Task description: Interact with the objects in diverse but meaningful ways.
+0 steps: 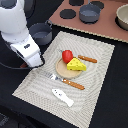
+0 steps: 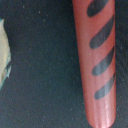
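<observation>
On the wooden board (image 1: 64,70), your tomato (image 1: 66,56) and cheese wedge (image 1: 76,64) sat together like a served plate; gripper (image 1: 35,61) hung off to the side, couldn't tell if its fingers were apart.

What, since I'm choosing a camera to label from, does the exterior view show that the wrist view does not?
Only the exterior view: the arm, the striped mat, the tomato and cheese wedge on a wooden plate, the white fish and the grey pot. Only the wrist view: a red rod with dark stripes, seen close up. Shared: the black tabletop.
</observation>
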